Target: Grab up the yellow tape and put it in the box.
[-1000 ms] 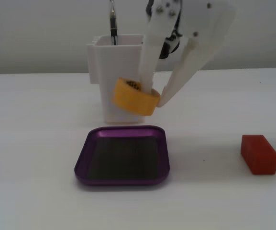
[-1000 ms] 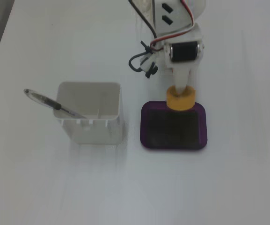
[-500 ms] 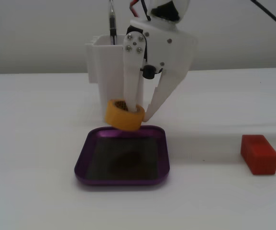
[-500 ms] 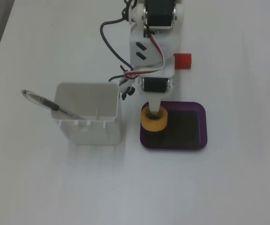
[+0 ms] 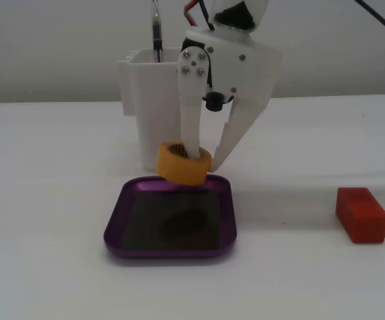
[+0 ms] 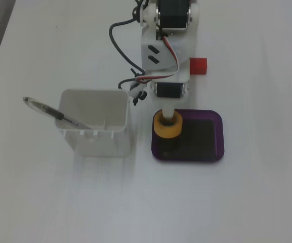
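My pincer [image 5: 204,160] is closed on the yellow tape [image 5: 183,163], one finger threaded through the ring's core and the other pressing its outer wall, so the roll hangs tilted rather than flat. The tape sits above the box's [image 5: 115,227] rim edge nearest the white container [image 5: 145,100], clear of the dark bottom. In a fixed view from above, the tape [image 6: 167,125] overlaps the box's [image 6: 219,136] left portion. Judgement: placement not yet made; release should follow once lower. The red block [image 5: 361,214] lies well apart on the tabletop [image 5: 45,267].
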